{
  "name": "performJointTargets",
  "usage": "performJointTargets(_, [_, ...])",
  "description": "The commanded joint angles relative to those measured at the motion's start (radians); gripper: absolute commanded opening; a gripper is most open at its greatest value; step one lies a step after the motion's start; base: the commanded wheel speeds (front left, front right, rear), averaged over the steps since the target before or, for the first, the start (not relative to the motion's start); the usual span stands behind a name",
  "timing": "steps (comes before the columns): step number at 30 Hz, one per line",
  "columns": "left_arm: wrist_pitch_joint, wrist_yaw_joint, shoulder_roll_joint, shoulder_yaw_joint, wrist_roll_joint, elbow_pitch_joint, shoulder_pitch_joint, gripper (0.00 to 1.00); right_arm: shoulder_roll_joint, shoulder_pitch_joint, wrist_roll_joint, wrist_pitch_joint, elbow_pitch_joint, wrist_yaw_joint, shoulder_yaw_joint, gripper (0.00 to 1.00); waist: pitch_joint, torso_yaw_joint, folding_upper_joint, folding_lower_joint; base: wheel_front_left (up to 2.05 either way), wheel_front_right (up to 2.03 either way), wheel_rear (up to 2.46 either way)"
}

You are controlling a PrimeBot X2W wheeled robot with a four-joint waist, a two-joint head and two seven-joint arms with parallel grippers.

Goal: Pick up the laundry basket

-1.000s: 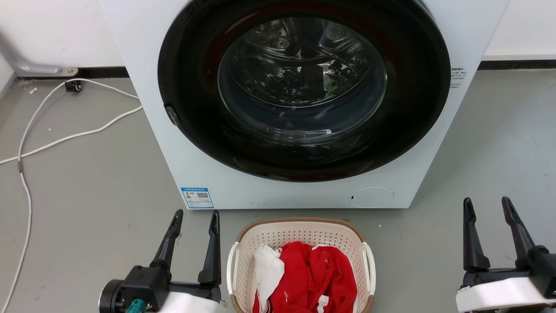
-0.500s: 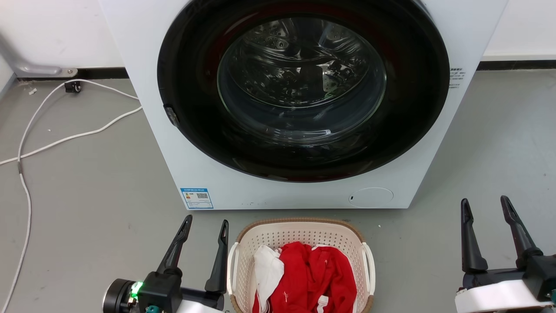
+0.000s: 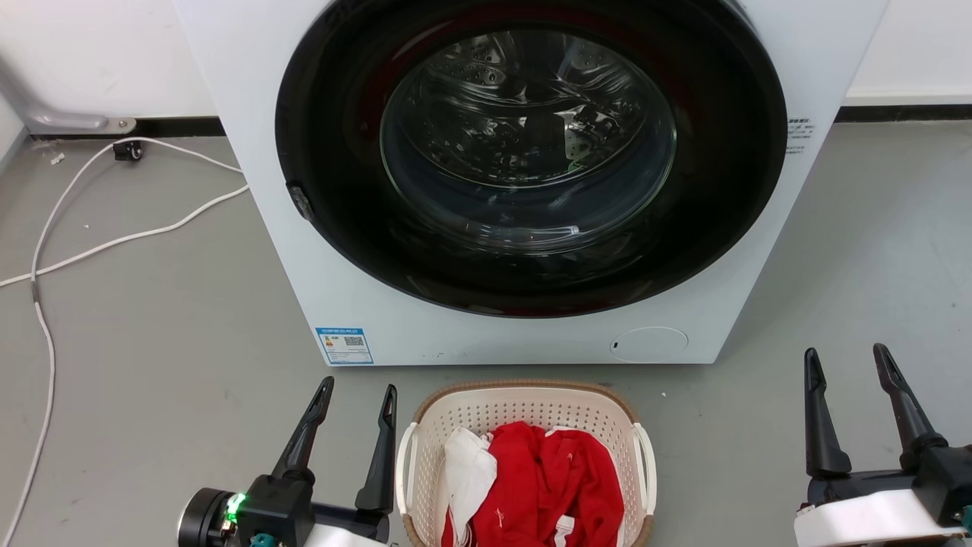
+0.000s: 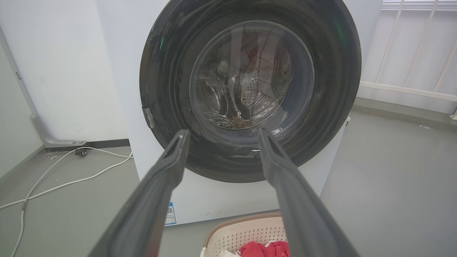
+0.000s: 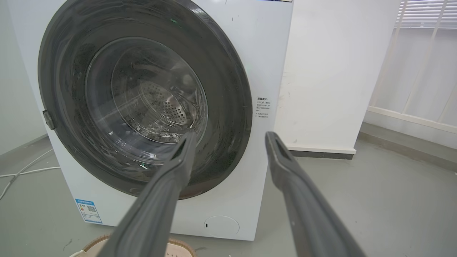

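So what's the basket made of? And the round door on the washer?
Basket: looks like cream moulded plastic, matte, with rows of small holes; its brown rim looks woven, probably plastic too. Door: a clear bowl, glass or plastic, shiny with reflections, set in a glossy black ring.

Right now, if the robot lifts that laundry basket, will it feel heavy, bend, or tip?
Probably light: the laundry basket is perforated plastic holding a red garment and a white cloth. Likely fairly stiff, though the holed walls may flex slightly. Lifted by one white handle alone, it would probably tilt and the floppy clothes could slide.
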Motion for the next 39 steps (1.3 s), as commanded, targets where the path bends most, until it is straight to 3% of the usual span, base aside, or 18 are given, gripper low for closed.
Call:
performJointTargets(1, [-0.003,-0.004,-0.001,0.001,0.001,0.002,0.006,1.00,-0.001,0.003,0.000,-0.002,0.002,0.000,0.001,1.00,0.002,0.000,0.0000,-0.0001,0.00,0.00,0.00])
performJointTargets(9, [-0.003,0.001,-0.002,0.005,-0.005,0.018,-0.010,1.00,-0.001,-0.020,-0.006,-0.002,0.008,0.000,0.007,1.00,0.038,-0.008,0.0000,-0.0001,0.00,0.00,0.00])
performJointTargets(16, [-0.003,-0.009,-0.002,0.014,0.014,0.143,-0.098,1.00,0.000,-0.107,0.001,0.032,0.102,0.000,0.014,1.00,0.154,-0.018,0.0000,-0.0001,0.00,0.00,0.00])
performJointTargets(29, [-0.003,-0.053,0.062,0.002,0.023,0.540,-0.430,1.00,0.000,-0.405,0.006,0.135,0.403,0.000,0.052,1.00,0.417,-0.028,0.0000,-0.0001,0.00,0.00,0.00])
performJointTargets(39, [-0.003,-0.067,0.089,-0.069,-0.033,0.787,-0.618,1.00,0.000,-0.585,0.024,0.122,0.672,0.000,0.109,1.00,0.547,-0.029,0.0000,-0.0001,0.00,0.00,0.00])
